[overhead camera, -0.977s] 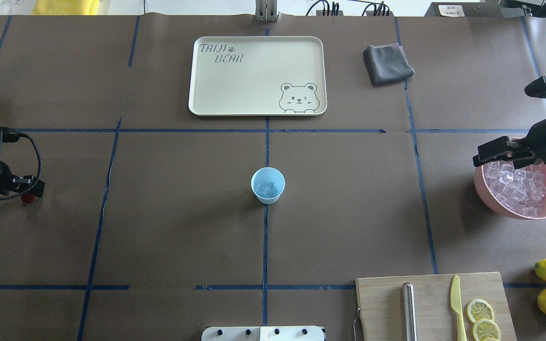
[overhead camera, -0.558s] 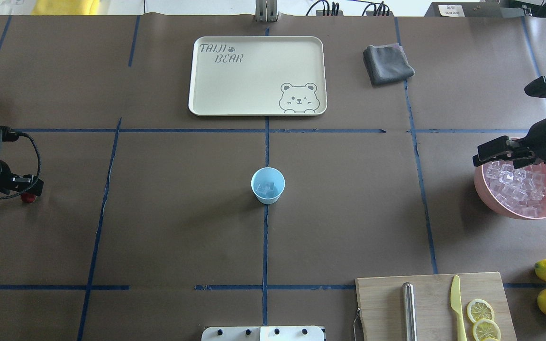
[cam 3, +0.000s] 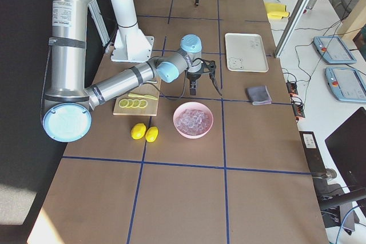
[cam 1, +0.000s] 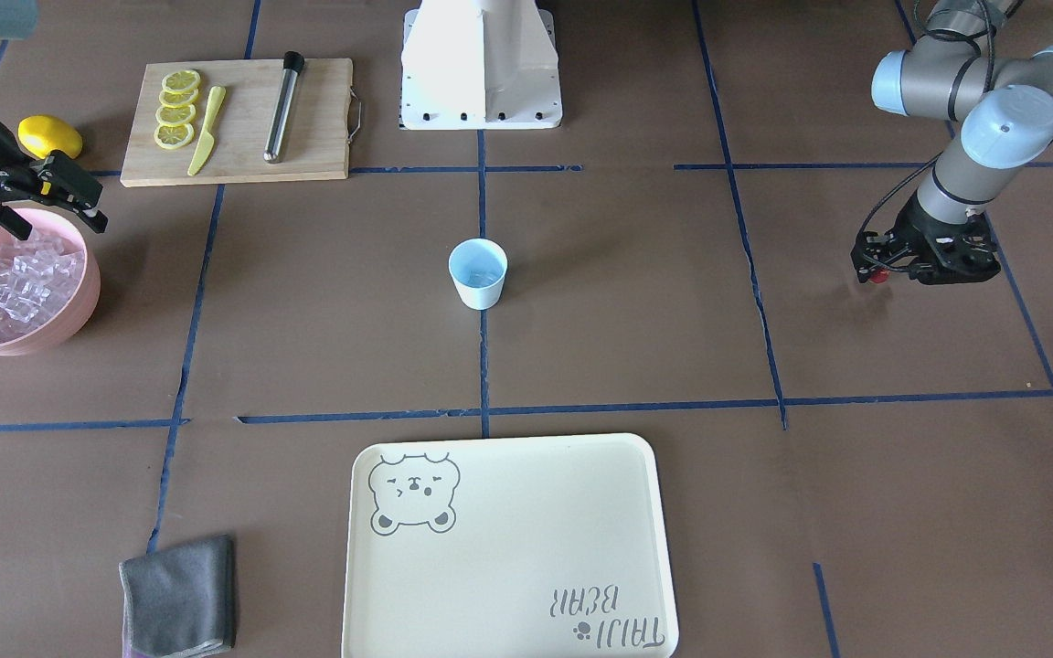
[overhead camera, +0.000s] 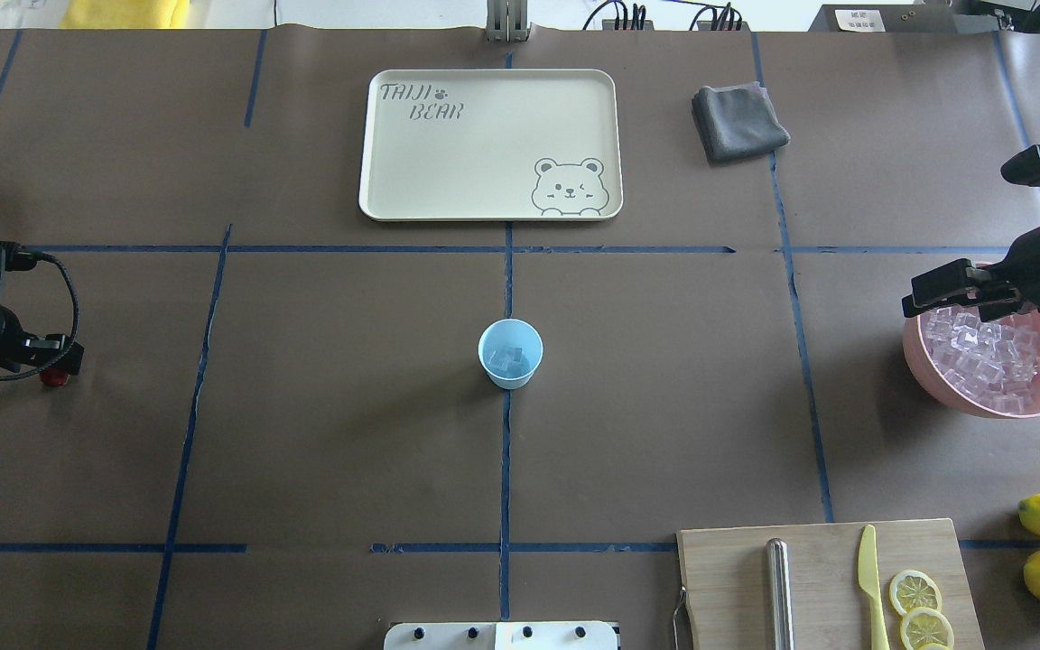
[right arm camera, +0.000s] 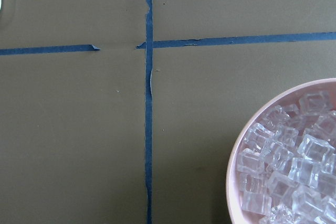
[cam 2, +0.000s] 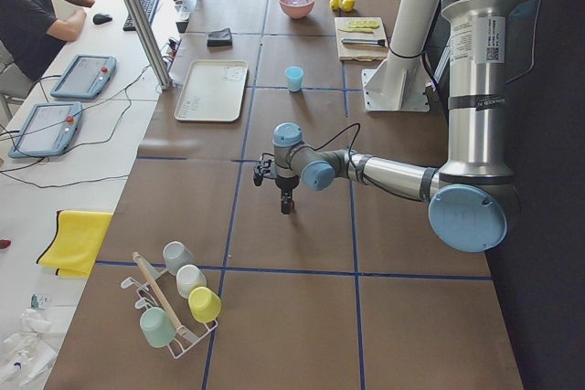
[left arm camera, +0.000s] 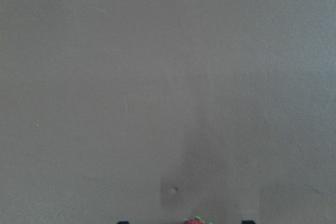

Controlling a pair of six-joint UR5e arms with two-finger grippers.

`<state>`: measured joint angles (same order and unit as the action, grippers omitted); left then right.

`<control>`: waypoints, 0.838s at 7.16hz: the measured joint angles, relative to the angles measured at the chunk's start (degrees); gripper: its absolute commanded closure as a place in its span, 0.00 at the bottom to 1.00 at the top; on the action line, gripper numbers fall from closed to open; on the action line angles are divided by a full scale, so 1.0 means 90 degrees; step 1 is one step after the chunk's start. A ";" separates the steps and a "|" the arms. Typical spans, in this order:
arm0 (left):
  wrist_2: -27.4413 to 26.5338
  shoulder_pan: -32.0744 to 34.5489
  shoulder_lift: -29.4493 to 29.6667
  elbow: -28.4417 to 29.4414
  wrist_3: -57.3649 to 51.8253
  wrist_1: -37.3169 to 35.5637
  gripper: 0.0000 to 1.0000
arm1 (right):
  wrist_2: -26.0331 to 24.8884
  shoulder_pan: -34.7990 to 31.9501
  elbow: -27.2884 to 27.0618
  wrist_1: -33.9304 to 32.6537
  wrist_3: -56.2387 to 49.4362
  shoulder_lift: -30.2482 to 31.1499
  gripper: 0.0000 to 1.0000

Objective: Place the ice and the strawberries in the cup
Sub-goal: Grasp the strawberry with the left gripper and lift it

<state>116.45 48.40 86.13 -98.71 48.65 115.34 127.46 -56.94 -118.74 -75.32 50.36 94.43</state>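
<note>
Ice [overhead camera: 509,359] lies in the light blue cup [cam 1: 478,288] at the table's centre, so that half looks done. The strawberry [cam 1: 875,275] sits well apart on the table between the left gripper's [cam 1: 883,270] parted fingers, seemingly ungripped. The right gripper [overhead camera: 922,298] hangs spread and empty over the pink bowl's [overhead camera: 989,411] rim.

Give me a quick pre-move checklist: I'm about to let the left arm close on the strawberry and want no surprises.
1. Cup upright at the table's centre: ok.
2. Ice in the cup: ok, a few cubes show inside.
3. Strawberry lined up with the left gripper: ok, the left wrist view shows it between the two fingertips.
4. Berry gripped: not ok, the jaws stand apart on either side of it.
5. Berry on the table or lifted: on the table.
6. Right gripper out of the way: ok, it hovers over the pink bowl's rim, far from the cup.
</note>
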 measured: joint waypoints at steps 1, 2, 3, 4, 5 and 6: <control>0.0000 -0.0006 0.0000 0.0012 0.0003 -0.0002 0.28 | 0.0007 0.0000 0.0000 0.0000 -0.0002 -0.0001 0.01; 0.0000 -0.0017 0.0000 0.0038 0.0004 -0.0001 0.44 | 0.0013 0.0000 0.0000 0.0000 -0.0006 -0.0002 0.01; 0.0005 -0.0031 0.0000 0.0068 0.0004 0.0003 0.70 | 0.0018 -0.0001 -0.0001 0.0000 -0.0009 -0.0003 0.01; 0.0017 -0.0039 0.0000 0.0082 0.0004 0.0003 0.97 | 0.0023 -0.0004 -0.0005 0.0000 -0.0009 -0.0003 0.01; 0.0034 -0.0042 0.0000 0.0085 0.0002 0.0000 1.00 | 0.0026 -0.0007 -0.0008 0.0000 -0.0010 -0.0003 0.01; 0.0051 -0.0044 0.0000 0.0078 0.0001 -0.0003 1.00 | 0.0027 -0.0008 -0.0012 0.0000 -0.0008 -0.0007 0.01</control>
<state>116.91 48.00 86.13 -98.01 48.66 115.32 127.70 -57.02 -118.85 -75.32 50.29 94.37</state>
